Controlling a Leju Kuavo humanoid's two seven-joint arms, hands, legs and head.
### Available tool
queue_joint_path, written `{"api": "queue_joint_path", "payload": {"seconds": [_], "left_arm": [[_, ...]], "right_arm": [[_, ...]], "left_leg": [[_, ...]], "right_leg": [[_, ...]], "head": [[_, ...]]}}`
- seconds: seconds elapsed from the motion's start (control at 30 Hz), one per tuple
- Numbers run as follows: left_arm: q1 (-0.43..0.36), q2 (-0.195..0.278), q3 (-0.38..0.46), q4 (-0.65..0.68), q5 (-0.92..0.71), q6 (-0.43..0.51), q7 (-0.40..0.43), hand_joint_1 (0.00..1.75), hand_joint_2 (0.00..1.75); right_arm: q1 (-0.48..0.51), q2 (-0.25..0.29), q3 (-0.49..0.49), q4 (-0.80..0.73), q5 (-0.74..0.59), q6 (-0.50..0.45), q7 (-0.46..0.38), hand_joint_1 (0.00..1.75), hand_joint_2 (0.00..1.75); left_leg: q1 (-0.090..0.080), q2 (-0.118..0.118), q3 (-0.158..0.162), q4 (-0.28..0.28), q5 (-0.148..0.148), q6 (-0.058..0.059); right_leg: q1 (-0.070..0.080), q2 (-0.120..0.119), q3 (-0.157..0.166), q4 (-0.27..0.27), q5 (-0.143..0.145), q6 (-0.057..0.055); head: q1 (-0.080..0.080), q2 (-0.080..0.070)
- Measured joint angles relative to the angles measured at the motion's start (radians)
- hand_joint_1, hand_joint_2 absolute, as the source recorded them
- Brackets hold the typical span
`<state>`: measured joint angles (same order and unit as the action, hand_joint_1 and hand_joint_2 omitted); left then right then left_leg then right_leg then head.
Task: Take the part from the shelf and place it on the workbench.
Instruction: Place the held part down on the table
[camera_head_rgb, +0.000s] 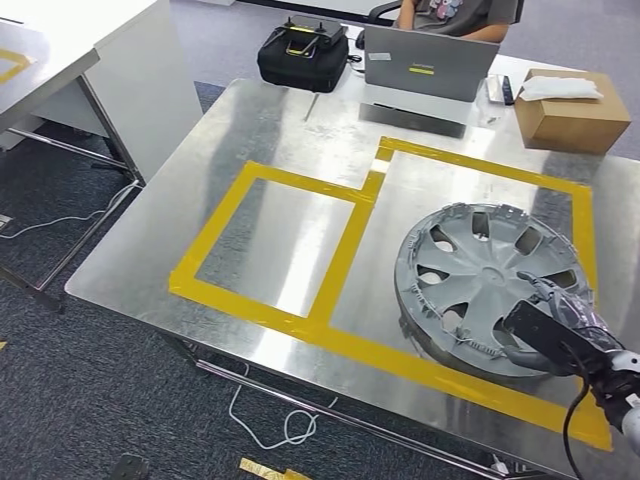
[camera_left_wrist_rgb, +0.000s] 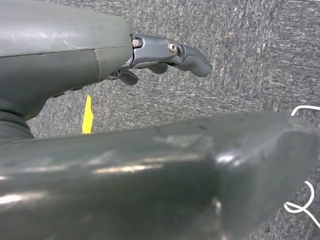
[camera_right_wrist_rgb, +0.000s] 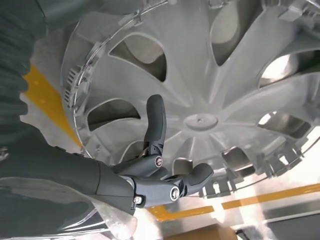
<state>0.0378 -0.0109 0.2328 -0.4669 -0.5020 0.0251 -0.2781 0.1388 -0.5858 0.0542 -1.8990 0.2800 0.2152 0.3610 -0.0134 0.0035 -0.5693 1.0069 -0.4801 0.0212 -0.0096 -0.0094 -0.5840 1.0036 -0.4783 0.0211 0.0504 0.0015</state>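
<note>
The round grey plastic wheel cover (camera_head_rgb: 489, 285) lies on the shiny metal workbench (camera_head_rgb: 302, 140), inside the larger rectangle of the yellow tape outline (camera_head_rgb: 347, 250), at the right side near the front edge. Its inner side with the ribs and clips faces up. It seems a little tilted, but I cannot tell this for sure.

The right hand (camera_head_rgb: 562, 318) is at the near right rim of the wheel cover. In the right wrist view the hand (camera_right_wrist_rgb: 158, 170) has its dark fingers (camera_right_wrist_rgb: 156, 122) apart and lying over the spokes; whether they touch the plastic or grip the rim is not clear to me.

The left hand (camera_left_wrist_rgb: 166, 55) hangs over grey carpet, its fingers loosely extended and holding nothing.

At the far edge of the workbench stand a grey laptop (camera_head_rgb: 426, 65), a black carrying bag (camera_head_rgb: 303, 55) and a brown cardboard box (camera_head_rgb: 572, 112). A person (camera_head_rgb: 453, 15) sits behind the laptop.
</note>
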Motion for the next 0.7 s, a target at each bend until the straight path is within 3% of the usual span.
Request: {"api": "queue_joint_path", "payload": {"seconds": [0.27, 0.47, 0.7], "left_arm": [[0.005, -0.001, 0.000, -0.004, 0.013, -0.001, 0.015, 0.00, 0.00], [0.077, -0.018, 0.011, -0.097, 0.013, -0.028, 0.068, 0.00, 0.00], [0.149, -0.050, 0.049, -0.217, 0.000, -0.053, 0.103, 0.00, 0.00]], "right_arm": [[-0.005, -0.007, 0.019, -0.022, 0.279, -0.079, 0.007, 0.00, 1.75], [0.080, 0.086, -0.003, -0.148, 0.537, -0.276, -0.024, 0.00, 1.75], [0.213, 0.191, -0.072, -0.260, 0.625, -0.400, -0.064, 0.00, 1.75]], "left_leg": [[0.000, 0.000, 0.000, 0.000, 0.000, 0.000], [0.000, -0.001, 0.000, 0.000, -0.001, 0.000], [0.000, -0.001, 0.001, 0.000, -0.003, -0.001]], "right_leg": [[0.000, 0.000, 0.000, 0.000, 0.000, 0.000], [0.000, -0.001, 0.000, 0.000, -0.002, 0.001], [0.000, -0.001, 0.001, 0.000, -0.004, 0.002]], "head": [[0.000, 0.000], [0.000, 0.000], [0.000, 0.000]]}}
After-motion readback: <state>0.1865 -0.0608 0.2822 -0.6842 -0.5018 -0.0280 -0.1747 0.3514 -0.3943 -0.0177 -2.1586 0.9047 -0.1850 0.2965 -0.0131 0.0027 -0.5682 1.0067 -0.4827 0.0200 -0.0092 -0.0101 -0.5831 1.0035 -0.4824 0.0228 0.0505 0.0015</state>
